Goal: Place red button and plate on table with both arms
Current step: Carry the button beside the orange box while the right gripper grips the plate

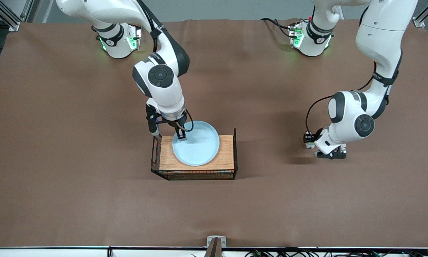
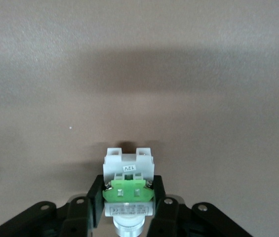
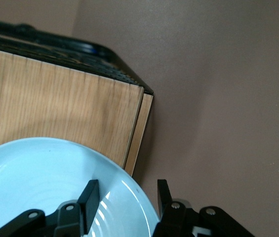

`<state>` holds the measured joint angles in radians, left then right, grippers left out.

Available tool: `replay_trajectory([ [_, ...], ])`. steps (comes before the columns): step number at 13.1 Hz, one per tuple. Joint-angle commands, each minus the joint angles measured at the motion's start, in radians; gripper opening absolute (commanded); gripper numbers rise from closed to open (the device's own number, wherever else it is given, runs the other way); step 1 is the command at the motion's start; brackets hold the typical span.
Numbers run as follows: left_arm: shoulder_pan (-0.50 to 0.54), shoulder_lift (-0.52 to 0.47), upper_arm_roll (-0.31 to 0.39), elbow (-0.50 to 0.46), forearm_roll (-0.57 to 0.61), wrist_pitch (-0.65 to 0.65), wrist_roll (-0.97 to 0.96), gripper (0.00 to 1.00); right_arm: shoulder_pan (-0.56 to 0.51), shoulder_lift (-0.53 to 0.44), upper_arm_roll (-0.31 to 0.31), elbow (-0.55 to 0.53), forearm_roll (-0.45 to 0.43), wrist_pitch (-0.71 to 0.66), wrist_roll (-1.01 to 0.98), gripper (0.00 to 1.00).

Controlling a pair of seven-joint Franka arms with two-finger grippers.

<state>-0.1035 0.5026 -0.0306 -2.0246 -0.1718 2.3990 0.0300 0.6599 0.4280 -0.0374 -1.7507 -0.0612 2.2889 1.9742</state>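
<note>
The pale-blue plate [image 1: 199, 146] lies on the wooden top of the black wire rack [image 1: 225, 157] in the middle of the table [image 1: 74, 185]. My right gripper [image 1: 167, 132] is open over the plate's edge nearest the right arm's base. In the right wrist view the plate [image 3: 35, 177] has its rim between the two fingers of the right gripper [image 3: 126, 197]. My left gripper [image 1: 313, 140] is low over the table toward the left arm's end, opening around the red button [image 1: 309, 137]. The left wrist view shows the button's green block [image 2: 128, 187] between the fingers of the left gripper [image 2: 128, 196], white end outward.
The rack's wooden top [image 3: 55, 103] and black wire side [image 3: 80, 49] show beside the plate in the right wrist view. Bare brown sheet [image 2: 139, 74] lies under the button. The arm bases [image 1: 119, 39] stand along the table's edge farthest from the front camera.
</note>
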Motion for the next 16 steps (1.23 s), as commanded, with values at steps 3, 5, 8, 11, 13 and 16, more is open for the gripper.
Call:
replay_trajectory([
  [3, 0.01, -0.019, 0.006, 0.087, 0.0, -0.064, -0.039, 1.0, 0.004, 0.0, 0.004, 0.002, -0.022, 0.007, -0.001, 0.31],
  [5, 0.011, -0.074, 0.006, 0.124, 0.0, -0.157, -0.051, 1.0, 0.004, 0.0, 0.014, 0.002, -0.023, 0.007, -0.001, 0.28],
  [8, 0.013, -0.195, 0.006, 0.159, 0.014, -0.306, -0.151, 1.0, 0.004, 0.002, 0.016, 0.002, -0.023, 0.006, 0.003, 0.08],
  [11, 0.015, -0.295, 0.008, 0.199, 0.029, -0.442, -0.148, 1.0, 0.004, 0.003, 0.019, 0.002, -0.023, 0.006, 0.009, 0.01],
  [13, 0.016, -0.315, 0.0, 0.318, 0.096, -0.628, -0.113, 1.0, 0.003, 0.0, 0.02, 0.002, -0.022, 0.004, 0.011, 0.0],
  [16, 0.016, -0.343, -0.003, 0.453, 0.097, -0.854, -0.061, 1.0, 0.006, -0.005, 0.025, 0.002, -0.02, -0.006, 0.014, 0.0],
])
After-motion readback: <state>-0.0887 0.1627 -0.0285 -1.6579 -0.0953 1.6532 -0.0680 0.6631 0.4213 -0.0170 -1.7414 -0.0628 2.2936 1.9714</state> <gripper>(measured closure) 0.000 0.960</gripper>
